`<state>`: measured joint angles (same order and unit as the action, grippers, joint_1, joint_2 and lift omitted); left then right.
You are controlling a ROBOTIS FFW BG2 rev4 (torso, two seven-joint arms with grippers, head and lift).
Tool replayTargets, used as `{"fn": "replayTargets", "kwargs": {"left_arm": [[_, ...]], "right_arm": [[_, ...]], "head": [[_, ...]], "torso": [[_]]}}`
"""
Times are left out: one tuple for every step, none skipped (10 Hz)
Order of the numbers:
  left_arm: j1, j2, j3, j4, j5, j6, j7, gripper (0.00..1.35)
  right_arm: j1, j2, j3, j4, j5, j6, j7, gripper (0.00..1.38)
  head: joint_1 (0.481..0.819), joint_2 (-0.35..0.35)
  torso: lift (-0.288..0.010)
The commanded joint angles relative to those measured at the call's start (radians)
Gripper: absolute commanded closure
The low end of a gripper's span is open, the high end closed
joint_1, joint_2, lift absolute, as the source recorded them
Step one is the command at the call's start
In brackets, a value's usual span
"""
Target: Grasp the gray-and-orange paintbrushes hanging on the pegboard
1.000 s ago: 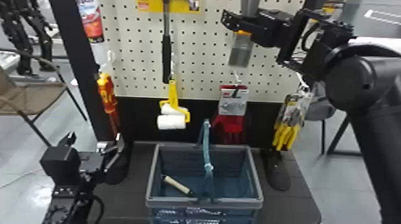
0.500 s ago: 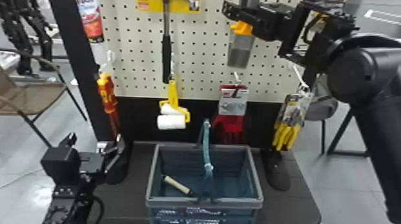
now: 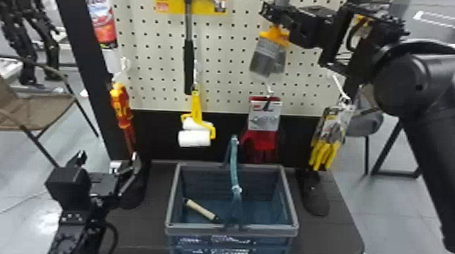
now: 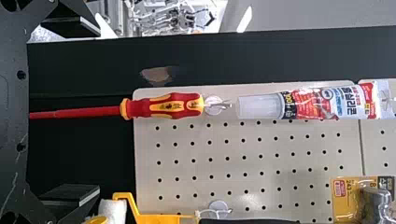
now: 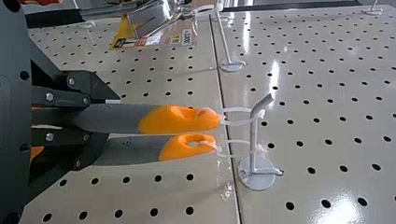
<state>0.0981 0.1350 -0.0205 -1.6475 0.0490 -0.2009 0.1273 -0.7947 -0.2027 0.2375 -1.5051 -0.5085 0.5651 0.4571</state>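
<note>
The paintbrushes (image 5: 187,120) hang side by side on the pegboard (image 5: 159,196), orange ends up, gray handles below, and our right pincer (image 5: 111,118) is drawn in close on those handles, with only the upper one in the right wrist view between the fingers and the lower finger over the other. We take it as gripping the upper one, though whether the lower handle in the right wrist view is caught, we cannot tell. Each brush has a thin white loop (image 5: 237,110) that reaches over to the metal hook (image 5: 253,140), so neither is free of it.

We judge the grasp step to be nearly done, with the unhooking to follow. The next move calls for us to keep the squeeze steady, raise the pair until the loops clear the hook's bent tip, then draw straight out from the board. If we pull outward too soon, a loop may snag and turn a brush in our grip.

Below the brushes hang the red gloves (image 3: 261,141), and lower down the basket (image 3: 196,230) sits on the bench (image 3: 330,235) with a pale stick (image 3: 201,209) inside. Our left pincer (image 3: 109,156) is spread apart and empty, beneath the screwdriver (image 3: 120,105).
</note>
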Motion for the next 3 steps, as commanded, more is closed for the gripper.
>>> {"fn": "replayTargets", "kwargs": {"left_arm": [[0.0,0.0,0.001,0.0,0.0,0.0,0.0,0.12],[0.0,0.0,0.001,0.0,0.0,0.0,0.0,0.12],[0.0,0.0,0.001,0.0,0.0,0.0,0.0,0.12]], "right_arm": [[0.0,-0.001,0.002,0.003,-0.002,-0.005,0.0,1.13],[-0.001,-0.001,0.002,0.006,-0.002,-0.01,0.0,1.13],[-0.001,-0.001,0.003,0.008,-0.001,-0.011,0.0,1.13]], "head": [[0.549,0.0],[0.549,0.0],[0.549,0.0]], "torso": [[-0.1],[-0.1],[-0.1]]}}
